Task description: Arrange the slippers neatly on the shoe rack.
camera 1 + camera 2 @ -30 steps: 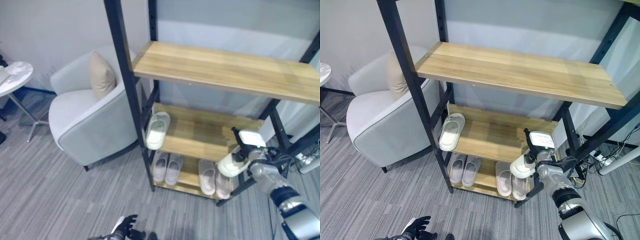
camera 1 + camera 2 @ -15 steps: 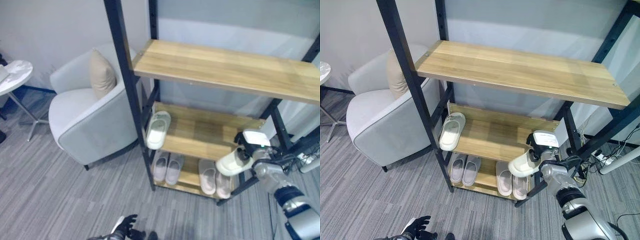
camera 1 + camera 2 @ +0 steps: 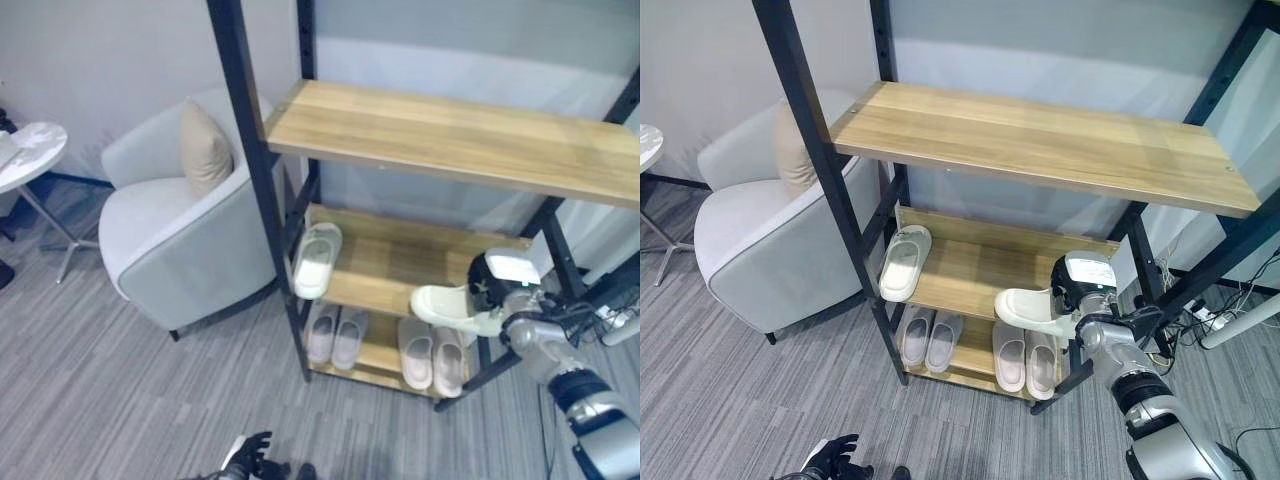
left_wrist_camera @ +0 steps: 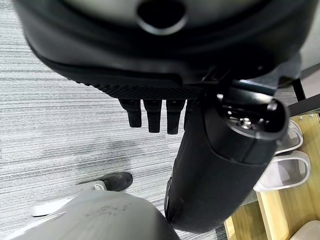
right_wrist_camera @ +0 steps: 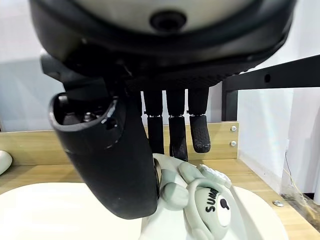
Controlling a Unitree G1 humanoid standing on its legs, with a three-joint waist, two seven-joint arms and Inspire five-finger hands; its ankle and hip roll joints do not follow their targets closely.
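The shoe rack has a black frame and wooden shelves, with a bare top shelf. My right hand is shut on a white slipper at the right end of the middle shelf. It holds the slipper level, heel to the left, just above the shelf's front edge. In the right wrist view my thumb and fingers clasp the slipper's strap with its grey-green charm. A second white slipper overhangs the shelf's left front corner. My left hand hangs open low over the carpet.
Two pairs of pale slippers lie on the bottom shelf, one at the left and one at the right. A grey armchair with a beige cushion stands left of the rack. A round side table is beyond it.
My right hand has swung the white slipper up and to the left, from pointing heel-outward over the shelf's right front edge to lying level over the middle shelf. The left hand stays put.
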